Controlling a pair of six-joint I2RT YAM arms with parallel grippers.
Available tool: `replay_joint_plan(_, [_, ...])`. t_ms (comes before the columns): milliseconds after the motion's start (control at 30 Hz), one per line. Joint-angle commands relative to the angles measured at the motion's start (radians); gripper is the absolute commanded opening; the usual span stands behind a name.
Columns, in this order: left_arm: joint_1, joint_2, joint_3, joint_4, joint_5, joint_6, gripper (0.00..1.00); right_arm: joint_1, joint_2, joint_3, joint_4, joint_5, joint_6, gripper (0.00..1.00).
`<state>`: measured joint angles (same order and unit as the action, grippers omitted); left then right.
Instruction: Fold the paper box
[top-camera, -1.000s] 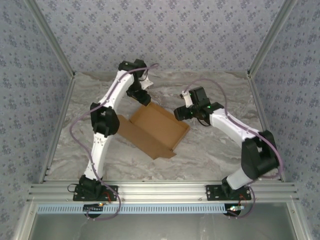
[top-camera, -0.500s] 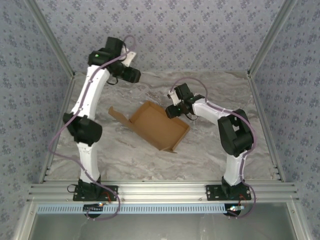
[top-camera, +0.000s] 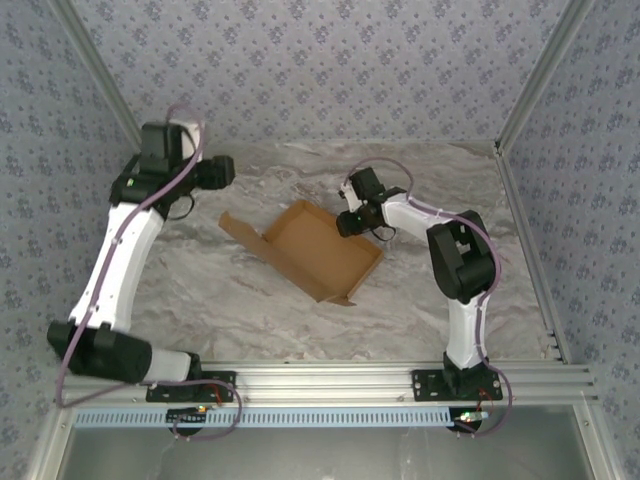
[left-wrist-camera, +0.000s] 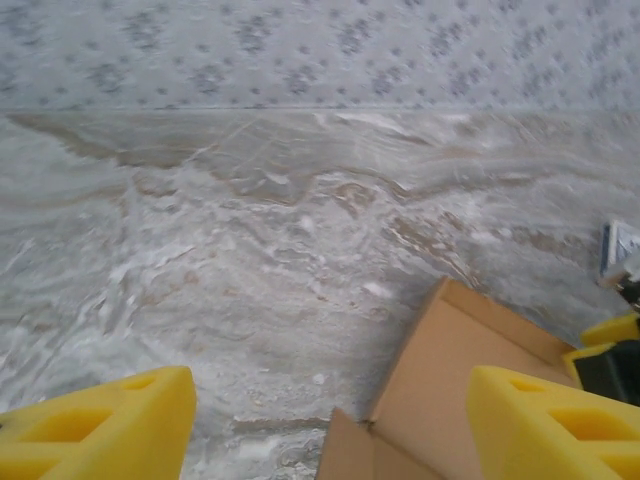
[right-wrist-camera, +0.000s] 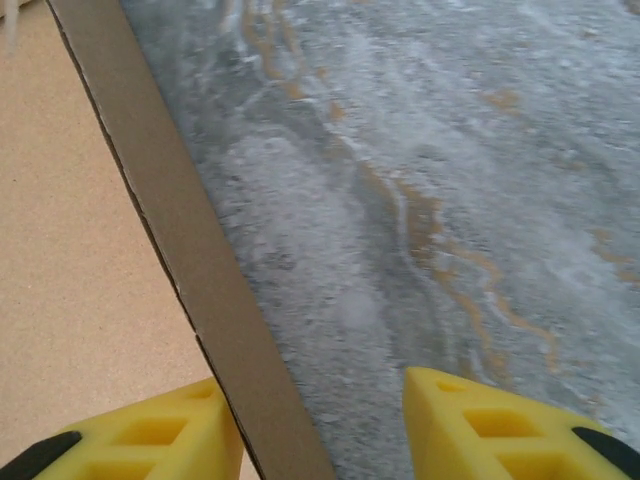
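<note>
Partly folded plain brown cardboard box (top-camera: 318, 252), open side up, on the grey marbled table (top-camera: 230, 300). We see the right jaws spread, straddling the box's far-right wall, 1 finger inside and 1 outside. The left jaws, also spread, hover beyond the box's far-left corner.

Your plain brown cardboard paper box (top-camera: 315, 255) lies mid-table on the marbled stone-look table (top-camera: 420, 300). Your right gripper (top-camera: 346, 224) straddles its far right wall, one finger inside, one outside. Your left gripper (top-camera: 229, 170) hangs behind-left, well apart.
</note>
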<state>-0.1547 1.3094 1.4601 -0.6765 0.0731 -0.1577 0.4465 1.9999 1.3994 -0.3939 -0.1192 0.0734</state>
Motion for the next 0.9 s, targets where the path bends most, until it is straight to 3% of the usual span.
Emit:
replay_joint_plan(0, [0.037, -0.129, -0.134, 0.167, -0.061, -0.112, 0.72, -0.043, -0.023, -0.031, -0.029, 0.016, 0.067, 0.44])
replay_joint_plan(167, [0.07, -0.25, -0.324, 0.249, -0.092, -0.175, 0.72, -0.102, -0.082, -0.115, -0.009, -0.002, 0.111, 0.43])
replay_joint_plan(333, [0.072, -0.266, -0.438, 0.301, -0.055, -0.199, 0.72, -0.152, -0.167, -0.244, 0.023, -0.046, 0.151, 0.44])
replay_joint_plan(633, [0.068, -0.269, -0.644, 0.458, 0.025, -0.282, 0.7, -0.151, -0.332, -0.427, 0.108, -0.177, 0.242, 0.67])
replay_joint_plan(867, [0.061, -0.256, -0.791, 0.602, 0.109, -0.38, 0.71, -0.087, -0.427, -0.535, 0.201, -0.231, 0.338, 0.74])
